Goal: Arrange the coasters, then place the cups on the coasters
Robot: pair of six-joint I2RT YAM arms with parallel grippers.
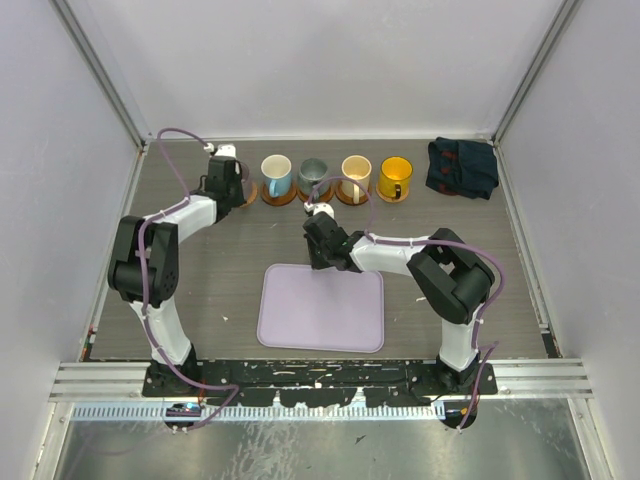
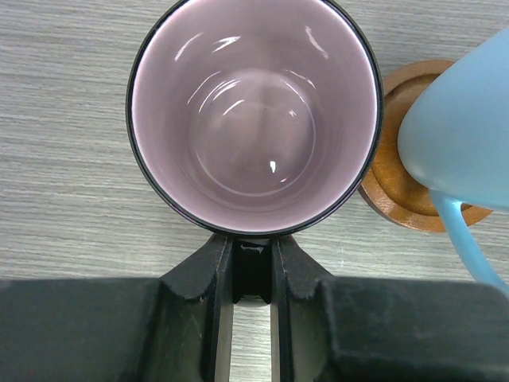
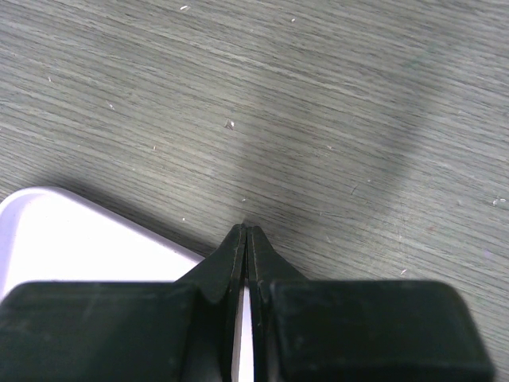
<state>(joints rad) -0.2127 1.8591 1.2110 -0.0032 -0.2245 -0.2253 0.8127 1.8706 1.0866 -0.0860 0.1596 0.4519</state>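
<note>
Beneath both grippers, the table (image 1: 220, 262) is grey wood grain. The tray (image 1: 320, 310) lies flat on it, just behind the right gripper (image 3: 246, 239), on the side toward that arm's base. The right wrist view catches one rounded corner of the tray at lower left. The cloth (image 1: 462, 167) sits crumpled well to that gripper's right, by the far edge. The right gripper's fingers are pressed together with nothing between them, their tips over bare table.

The cups stand in a row along the far edge, beyond the right gripper and running rightward from the left gripper (image 2: 252, 274). The mauve cup (image 2: 254, 111) is upright straight in front of the left gripper, mouth up and empty. That gripper's fingers pinch its dark handle, which shows in the narrow gap between them. A coaster lies under this cup, its edge showing in the top external view.

Just to the left gripper's right is the blue cup (image 2: 465, 135). Further right come the grey-green cup (image 1: 313, 175), the cream cup (image 1: 356, 170) and the yellow cup (image 1: 394, 177). Each of these four stands on a coaster. The blue cup's coaster (image 2: 394, 191) shows just beside the mauve cup.
</note>
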